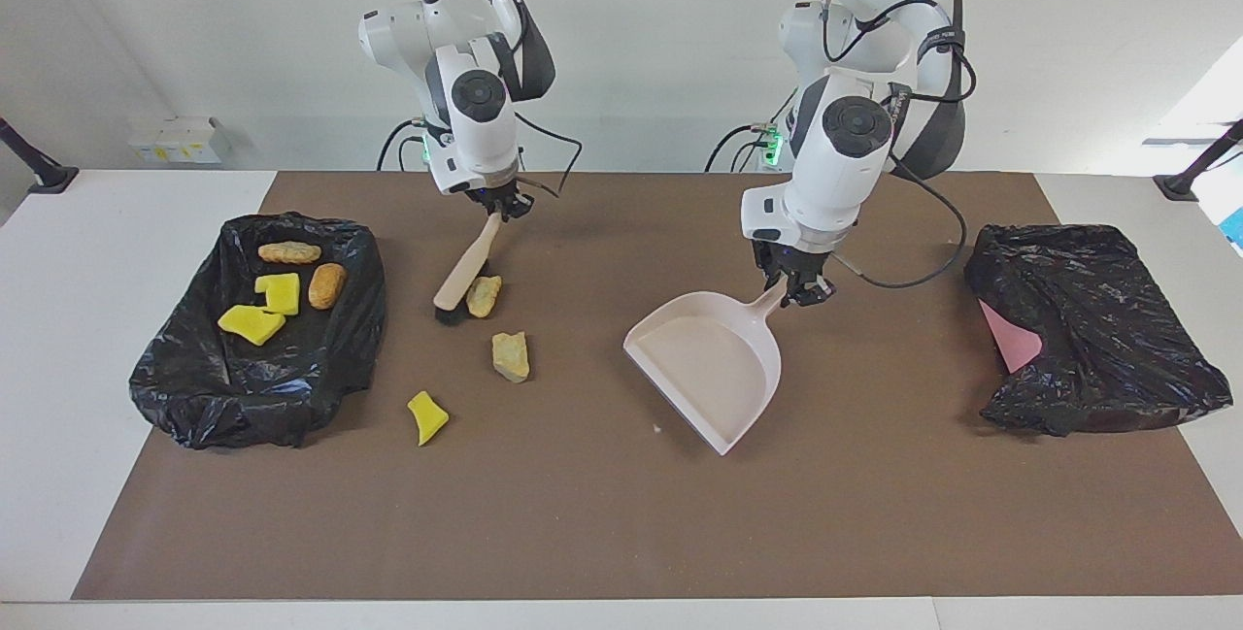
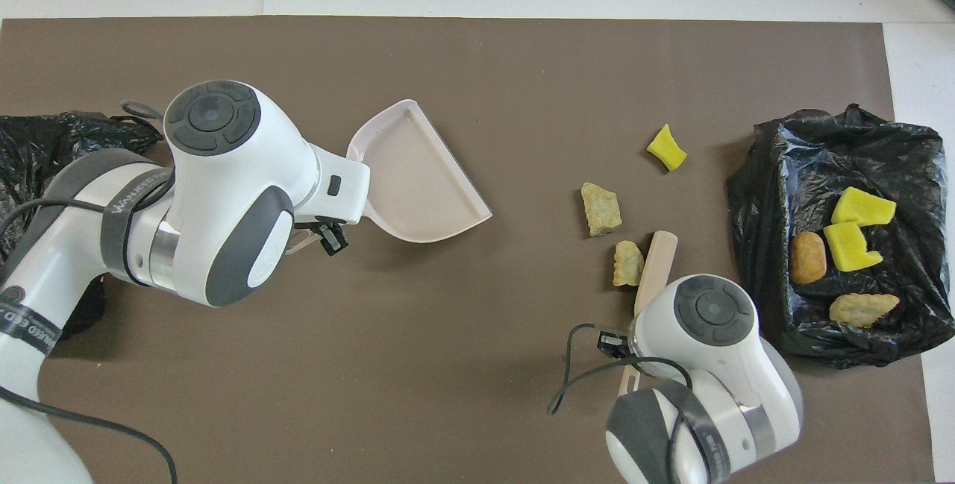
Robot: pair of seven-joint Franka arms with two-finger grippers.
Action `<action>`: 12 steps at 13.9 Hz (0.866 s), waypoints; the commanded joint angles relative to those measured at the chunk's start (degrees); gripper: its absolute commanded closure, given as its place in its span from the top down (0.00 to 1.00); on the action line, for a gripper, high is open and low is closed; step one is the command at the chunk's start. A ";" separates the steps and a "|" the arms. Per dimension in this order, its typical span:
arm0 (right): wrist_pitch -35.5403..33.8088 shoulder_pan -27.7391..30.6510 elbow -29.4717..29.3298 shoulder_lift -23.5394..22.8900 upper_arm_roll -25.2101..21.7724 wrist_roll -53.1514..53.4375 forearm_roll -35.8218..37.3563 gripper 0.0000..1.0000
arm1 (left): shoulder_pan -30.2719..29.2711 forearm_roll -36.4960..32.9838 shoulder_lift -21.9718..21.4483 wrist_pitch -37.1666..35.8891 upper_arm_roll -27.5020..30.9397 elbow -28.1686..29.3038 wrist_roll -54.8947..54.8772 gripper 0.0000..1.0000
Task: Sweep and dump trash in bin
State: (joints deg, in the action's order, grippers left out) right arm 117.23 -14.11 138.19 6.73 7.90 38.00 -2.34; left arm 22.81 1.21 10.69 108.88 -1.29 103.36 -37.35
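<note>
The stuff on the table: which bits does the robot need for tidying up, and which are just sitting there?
For the job:
brush, held by right gripper
dustpan, held by left gripper
three scraps on the mat: tan, tan, yellow
bin with scraps

Just sitting there:
second black bag
white boxes

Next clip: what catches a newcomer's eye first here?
The bright yellow scraps: two in the black-lined bin at the right arm's end, one yellow scrap loose on the mat. Mid-table, the left gripper holds the pale pink dustpan; the right gripper has the brush beside a tan chunk.
</note>
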 commanded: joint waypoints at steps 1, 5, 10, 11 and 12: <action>0.10 4.08 -9.41 -7.76 0.27 -7.39 3.29 0.00 | 0.91 -0.85 -0.94 -1.04 -0.38 1.66 -4.13 0.00; 3.87 5.49 -13.47 -14.00 0.27 -15.82 5.86 0.00 | 5.83 -2.96 -0.15 1.76 -0.38 3.60 -6.58 0.00; 3.72 2.96 -14.18 -15.17 0.97 -19.09 4.90 0.00 | 10.66 -2.88 -0.67 10.36 -0.38 9.12 -6.95 0.00; 2.93 0.68 -14.09 -15.08 1.15 -19.36 4.02 0.00 | 10.85 -2.88 -0.85 11.08 -0.38 9.66 -6.52 0.00; 2.40 -1.17 -13.83 -14.64 1.24 -18.93 1.57 0.00 | 11.20 -2.88 -0.93 11.18 -0.47 9.93 -5.38 0.00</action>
State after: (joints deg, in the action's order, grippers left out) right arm 121.07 -12.41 124.61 -7.85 8.59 20.56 1.83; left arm 32.86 -0.71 11.26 117.82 -2.51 110.97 -43.53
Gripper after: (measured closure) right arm 0.740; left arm 0.687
